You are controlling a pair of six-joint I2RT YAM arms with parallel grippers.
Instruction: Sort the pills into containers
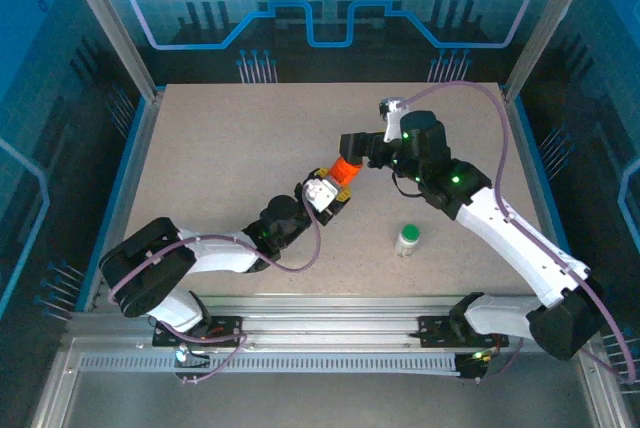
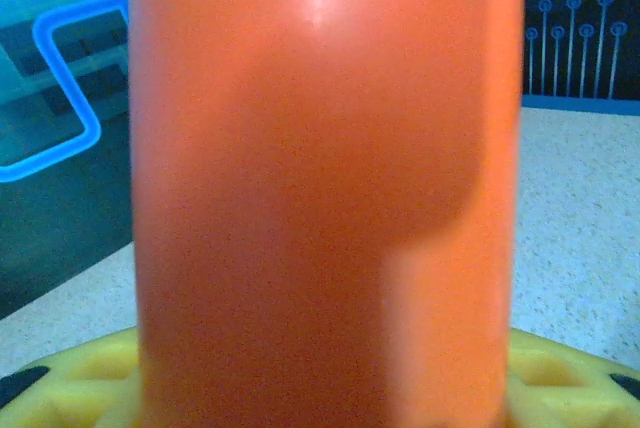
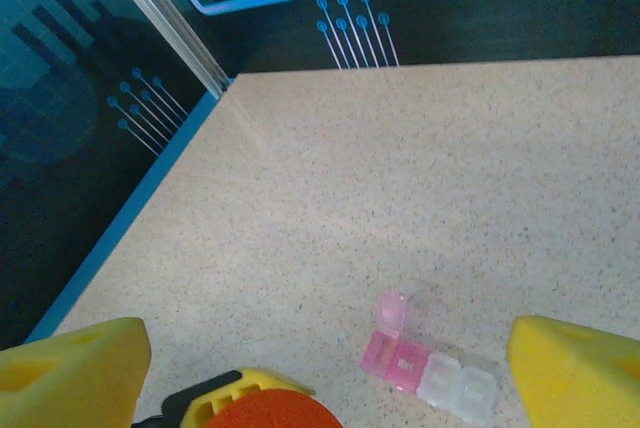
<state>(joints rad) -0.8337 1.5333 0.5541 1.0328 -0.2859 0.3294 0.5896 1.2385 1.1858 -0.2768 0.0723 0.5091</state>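
orange bottle (image 1: 347, 170): 1
green-capped bottle (image 1: 407, 239): 1
pill box (image 3: 430, 368): 1, with one pink part and one colourless part
robot arms: 2, left arm (image 1: 215, 251) and right arm (image 1: 510, 228)
worktop (image 1: 230, 148): 1

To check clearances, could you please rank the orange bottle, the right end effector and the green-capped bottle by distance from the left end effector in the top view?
1. Orange bottle, held in the left end effector.
2. Right end effector, just beyond the bottle.
3. Green-capped bottle, standing alone, off to the right.

Left gripper (image 1: 341, 178) clamped tight, right gripper (image 1: 348, 145) spread wide
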